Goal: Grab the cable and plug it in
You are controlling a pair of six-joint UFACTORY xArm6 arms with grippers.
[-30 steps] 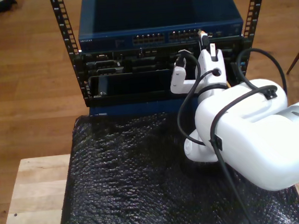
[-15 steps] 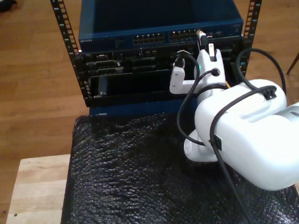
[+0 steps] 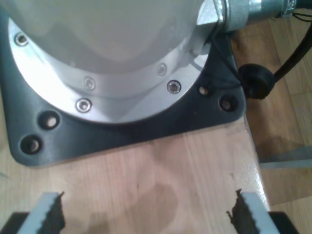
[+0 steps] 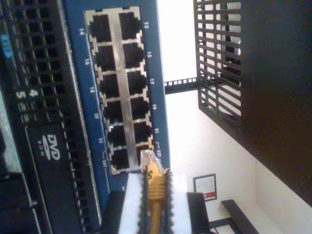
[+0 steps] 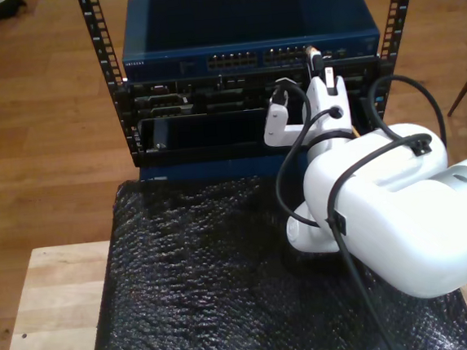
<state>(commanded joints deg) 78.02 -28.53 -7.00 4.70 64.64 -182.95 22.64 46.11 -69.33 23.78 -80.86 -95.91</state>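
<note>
Since a second ago my second gripper (image 4: 155,204) edges farther toward the switch (image 5: 250,38), clamped on the cable (image 4: 154,187) behind its seemingly fragile plug; my first gripper (image 3: 144,214) sits apart.

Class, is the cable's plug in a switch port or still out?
Out: the plug, held in my second gripper, sits just short of the ports.
</note>
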